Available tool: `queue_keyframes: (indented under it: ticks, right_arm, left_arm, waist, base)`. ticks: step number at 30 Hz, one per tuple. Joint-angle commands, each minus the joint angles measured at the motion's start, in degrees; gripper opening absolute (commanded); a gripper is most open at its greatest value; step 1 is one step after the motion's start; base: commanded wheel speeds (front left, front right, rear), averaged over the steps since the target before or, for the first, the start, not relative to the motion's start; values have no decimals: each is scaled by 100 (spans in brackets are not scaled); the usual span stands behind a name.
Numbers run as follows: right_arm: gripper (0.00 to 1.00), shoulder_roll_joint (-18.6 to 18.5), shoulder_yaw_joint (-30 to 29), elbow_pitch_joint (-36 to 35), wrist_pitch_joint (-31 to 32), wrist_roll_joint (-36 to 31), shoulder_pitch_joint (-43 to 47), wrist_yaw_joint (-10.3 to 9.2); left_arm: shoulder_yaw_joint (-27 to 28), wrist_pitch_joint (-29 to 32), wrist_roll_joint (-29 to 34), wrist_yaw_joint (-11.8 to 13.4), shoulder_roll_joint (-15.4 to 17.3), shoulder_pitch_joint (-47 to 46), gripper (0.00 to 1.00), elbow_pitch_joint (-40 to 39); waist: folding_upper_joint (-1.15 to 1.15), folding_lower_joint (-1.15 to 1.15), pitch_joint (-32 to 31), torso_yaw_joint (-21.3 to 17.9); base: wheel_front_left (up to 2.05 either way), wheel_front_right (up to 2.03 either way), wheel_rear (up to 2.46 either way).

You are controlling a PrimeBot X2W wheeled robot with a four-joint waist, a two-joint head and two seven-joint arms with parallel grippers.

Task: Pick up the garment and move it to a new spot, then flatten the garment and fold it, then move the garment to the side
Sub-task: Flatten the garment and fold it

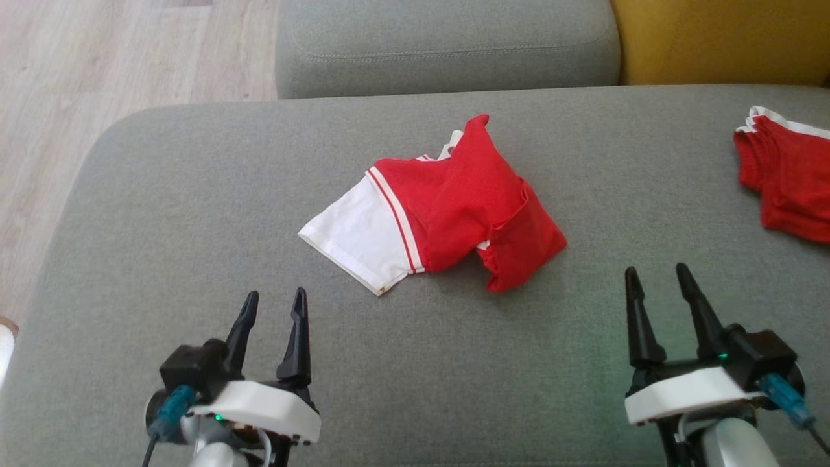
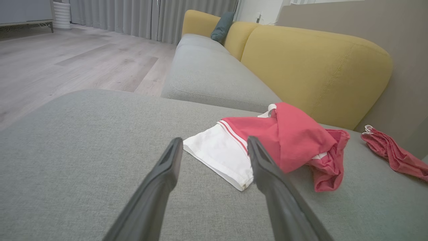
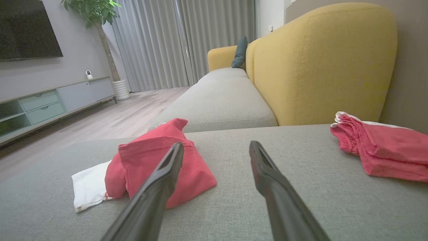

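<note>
A crumpled red and white garment (image 1: 441, 207) lies in the middle of the grey sofa cushion (image 1: 194, 214), its white part toward the left. The left wrist view has the garment (image 2: 284, 140) just beyond the fingertips, to the right; in the right wrist view the garment (image 3: 153, 160) lies ahead on the left. My left gripper (image 1: 275, 303) hovers near the cushion's front edge, left of the garment, open and empty. My right gripper (image 1: 656, 275) hovers at the front right, open and empty too.
A second red garment (image 1: 788, 181) lies at the cushion's far right edge. A further grey seat cushion (image 1: 447, 45) and the yellow backrest (image 1: 720, 39) stand behind. Wooden floor (image 1: 97, 71) drops off to the left.
</note>
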Motion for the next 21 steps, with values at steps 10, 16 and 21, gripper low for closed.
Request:
queue_keyframes:
  ticks: [10,16,21]
  right_arm:
    - [100,-20,800,94,7,92,-671,37]
    - [100,-20,991,781,-33,93,-1240,37]
    - [100,-20,918,1515,-103,19,-1656,37]
  left_arm:
    - [184,-71,189,-112,-122,-267,100,-103]
    - [157,-71,243,-180,-211,-365,100,-30]
    - [187,-71,276,-234,-281,-377,100,21]
  waist:
    - [0,0,263,334]
    - [0,0,447,782]
    - [0,0,539,1188]
  base:
    - [0,0,0]
    - [0,0,0]
    - [0,0,0]
